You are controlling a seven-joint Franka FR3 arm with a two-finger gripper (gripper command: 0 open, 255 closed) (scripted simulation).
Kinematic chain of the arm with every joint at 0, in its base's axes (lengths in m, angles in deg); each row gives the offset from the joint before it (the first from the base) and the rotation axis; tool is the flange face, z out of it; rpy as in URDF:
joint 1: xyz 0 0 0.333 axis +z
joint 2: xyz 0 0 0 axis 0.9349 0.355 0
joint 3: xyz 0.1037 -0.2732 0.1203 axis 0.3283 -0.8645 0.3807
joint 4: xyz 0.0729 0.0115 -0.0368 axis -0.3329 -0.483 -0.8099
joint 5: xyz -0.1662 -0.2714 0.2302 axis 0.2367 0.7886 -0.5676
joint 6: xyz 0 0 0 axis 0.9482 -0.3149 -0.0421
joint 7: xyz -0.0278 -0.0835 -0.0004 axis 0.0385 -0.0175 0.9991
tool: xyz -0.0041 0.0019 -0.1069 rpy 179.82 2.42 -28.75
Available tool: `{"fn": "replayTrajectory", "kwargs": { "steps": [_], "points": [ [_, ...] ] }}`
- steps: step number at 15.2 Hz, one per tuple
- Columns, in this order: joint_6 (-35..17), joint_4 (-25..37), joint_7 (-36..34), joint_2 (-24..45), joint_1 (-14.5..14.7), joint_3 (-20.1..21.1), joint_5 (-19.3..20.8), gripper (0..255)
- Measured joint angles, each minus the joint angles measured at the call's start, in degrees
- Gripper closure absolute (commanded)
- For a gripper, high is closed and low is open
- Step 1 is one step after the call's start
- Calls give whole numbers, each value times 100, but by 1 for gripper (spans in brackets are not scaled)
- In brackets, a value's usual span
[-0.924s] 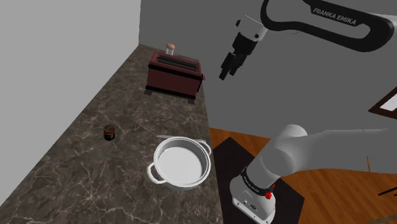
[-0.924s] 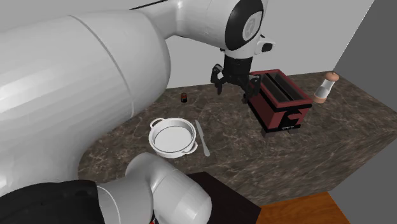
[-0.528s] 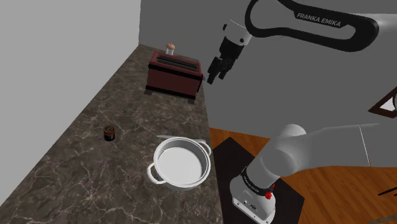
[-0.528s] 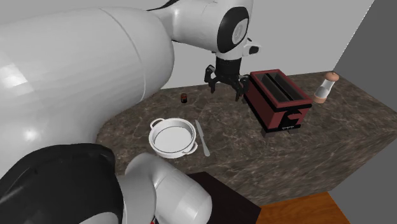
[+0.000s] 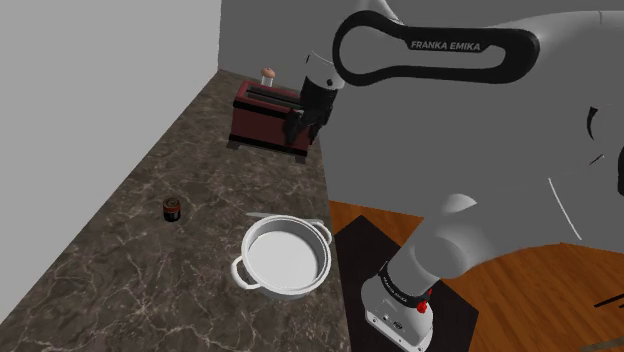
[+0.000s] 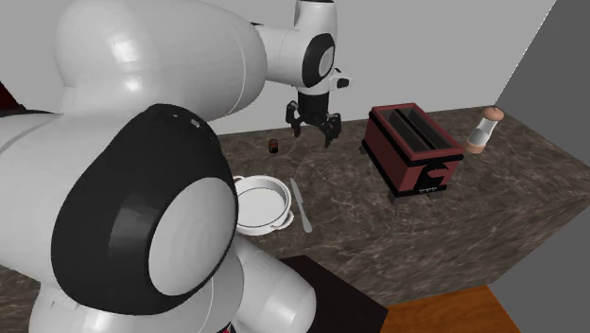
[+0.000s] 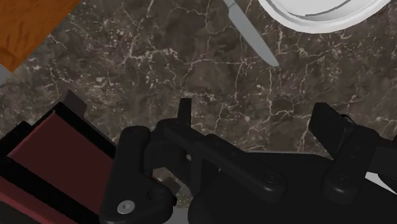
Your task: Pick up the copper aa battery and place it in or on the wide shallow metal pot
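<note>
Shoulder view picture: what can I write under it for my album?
Robot's open black fingers hover near the red toaster, with the little battery and white pot waiting on the dark marble counter.

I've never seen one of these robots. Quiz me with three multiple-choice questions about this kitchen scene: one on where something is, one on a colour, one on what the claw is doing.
1. Where does the knife lie?
A. on the counter beside the pot
B. inside the pot
C. across the pot's rim

2. What colour is the toaster?
A. green
B. dark red
C. yellow

3. What state is the gripper, the claw, in?
A. shut on nothing
B. shut on the knife
C. open and holding nothing

Answers: 1 A, the knife lies flat on the counter next to the pot. 2 B, its body is dark red. 3 C, the fingers stand apart with nothing between them.
</note>
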Motion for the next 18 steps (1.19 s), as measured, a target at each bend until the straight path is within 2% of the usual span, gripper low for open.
{"fn": "replayTrajectory", "kwargs": {
  "steps": [9,18],
  "points": [
    [-949,563,-1082,1609,140,857,79,0],
    [-1533,1721,-2377,3603,365,1404,891,0]
  ]
}}
